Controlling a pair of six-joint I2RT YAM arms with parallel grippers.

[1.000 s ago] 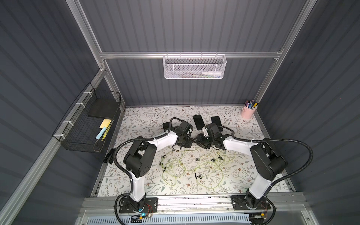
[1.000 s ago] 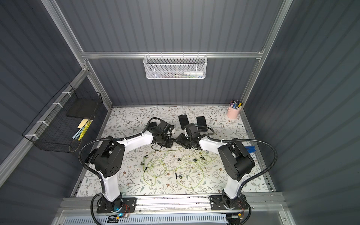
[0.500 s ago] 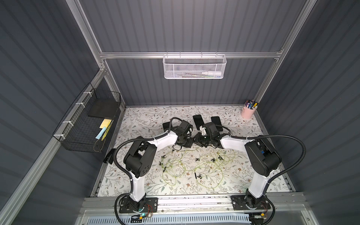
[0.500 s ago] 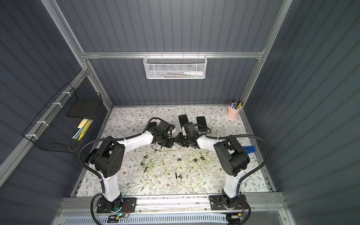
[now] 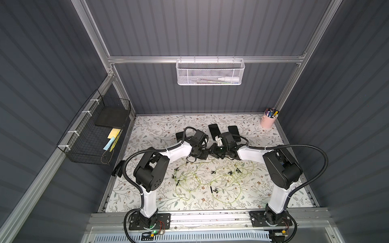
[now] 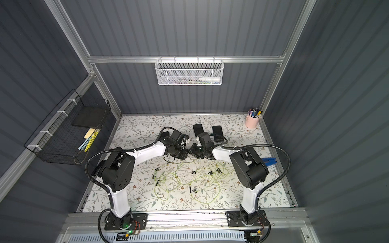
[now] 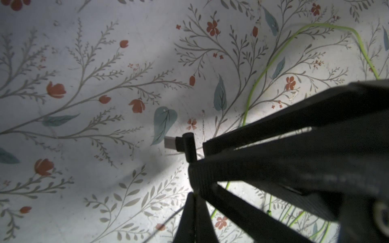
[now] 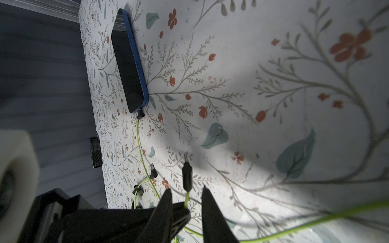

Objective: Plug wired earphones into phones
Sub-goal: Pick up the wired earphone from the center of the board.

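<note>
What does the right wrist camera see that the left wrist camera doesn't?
Only the right wrist view shows the blue-rimmed phone with a plug in its end. Only the left wrist view clearly shows the left gripper, shut on a black plug. Both show the flowery table and green cord.

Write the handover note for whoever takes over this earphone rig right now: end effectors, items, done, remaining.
Left end effector: shut on a black plug at its tips.
Right end effector: open, fingers either side of a green cord.
Items: blue-rimmed phone and two other phones toward the back of the mat; loose earphones tangled in front of the arms.
Done: the blue-rimmed phone has a cord plugged into its end.
Left: the two other phones show no cord, though the right arm hides their near ends; plug those.
</note>
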